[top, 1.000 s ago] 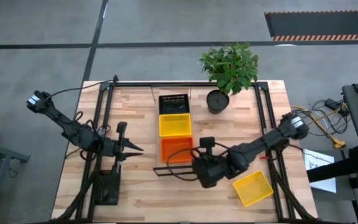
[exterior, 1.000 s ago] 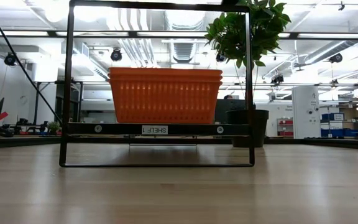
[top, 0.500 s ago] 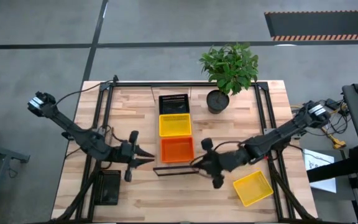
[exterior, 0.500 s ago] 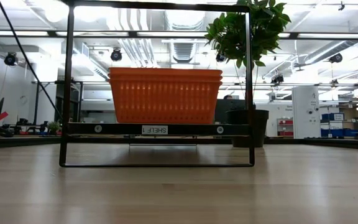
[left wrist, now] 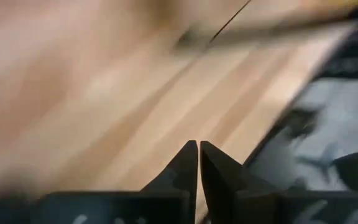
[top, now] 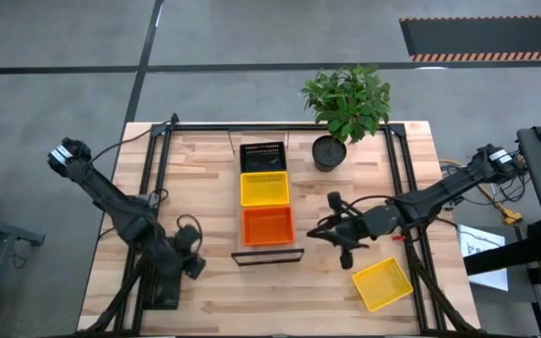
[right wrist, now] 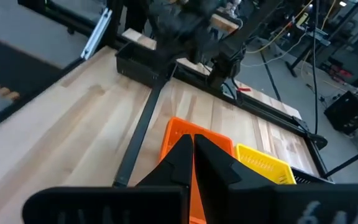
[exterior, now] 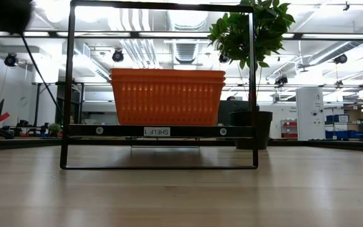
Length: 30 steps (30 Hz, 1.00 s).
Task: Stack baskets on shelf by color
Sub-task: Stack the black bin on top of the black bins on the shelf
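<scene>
On the shelf (top: pixel 267 255) we see an orange-red basket (top: pixel 268 225) nearest the front, a yellow basket (top: pixel 264 189) just behind it and a black basket (top: pixel 262 155) at the far end, all in one row. In the low view the orange-red one looks like two nested together, though we cannot be sure. One more yellow basket (top: pixel 381 283) lies loose on the table (top: pixel 205 178) off to the right, so we judge the job mostly done, with this piece and a loose black basket at the table's front left still to stack on their matches. Our right gripper (top: pixel 314 231) hovers between the shelf and that loose yellow basket, fingers pressed together and empty. Our left gripper (top: pixel 198 270) sits near the table's front left, likewise closed on nothing.
</scene>
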{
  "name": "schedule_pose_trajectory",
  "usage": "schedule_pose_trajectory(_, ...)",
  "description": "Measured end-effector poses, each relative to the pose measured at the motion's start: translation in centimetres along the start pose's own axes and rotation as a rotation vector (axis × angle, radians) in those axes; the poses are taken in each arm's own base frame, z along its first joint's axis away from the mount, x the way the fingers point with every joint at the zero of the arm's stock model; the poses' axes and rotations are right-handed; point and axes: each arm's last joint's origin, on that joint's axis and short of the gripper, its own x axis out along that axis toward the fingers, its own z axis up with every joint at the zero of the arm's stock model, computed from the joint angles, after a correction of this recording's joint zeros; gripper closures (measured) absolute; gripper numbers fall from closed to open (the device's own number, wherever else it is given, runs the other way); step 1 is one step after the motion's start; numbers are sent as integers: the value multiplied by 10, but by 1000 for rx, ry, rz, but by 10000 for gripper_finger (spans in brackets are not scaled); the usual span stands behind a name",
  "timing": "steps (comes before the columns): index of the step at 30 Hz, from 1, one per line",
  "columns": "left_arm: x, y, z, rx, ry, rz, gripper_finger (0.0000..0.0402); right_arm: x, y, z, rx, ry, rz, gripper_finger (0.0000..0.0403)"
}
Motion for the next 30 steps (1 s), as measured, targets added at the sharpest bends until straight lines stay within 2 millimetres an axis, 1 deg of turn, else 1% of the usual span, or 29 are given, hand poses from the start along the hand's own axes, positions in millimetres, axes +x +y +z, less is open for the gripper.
schedule_pose_trajectory(4, 12, 2, -15, -201, 229, 299, 401, -4, -1, -1, 21, -3, -1, 394)
schedule_pose_trajectory(6, 18, -2, -20, -239, 293, 384, 401, -4, -1, -2, 16, 0, 0, 394)
schedule_pose_trajectory(9, 23, -13, -23, -224, 311, 387, 401, -2, 0, -2, 8, 2, 0, 394)
schedule_pose_trajectory(11, 25, -17, -24, -229, 309, 392, 401, 0, 1, -4, 4, 13, 4, 394)
schedule_pose_trajectory(15, 25, -13, -23, -266, 290, 441, 401, 3, 3, -6, -8, 26, 8, 394)
schedule_pose_trajectory(18, 26, -6, -23, -255, 279, 472, 401, 4, 3, -6, -12, 28, 8, 394)
schedule_pose_trajectory(21, 28, -4, -22, -235, 264, 468, 397, 4, 3, -6, -8, 28, 8, 394)
schedule_pose_trajectory(25, 28, -3, -22, -220, 263, 467, 369, 4, 3, -6, -4, 29, 8, 394)
schedule_pose_trajectory(30, 26, -3, -24, -217, 278, 468, 314, 4, 3, -6, -3, 28, 8, 394)
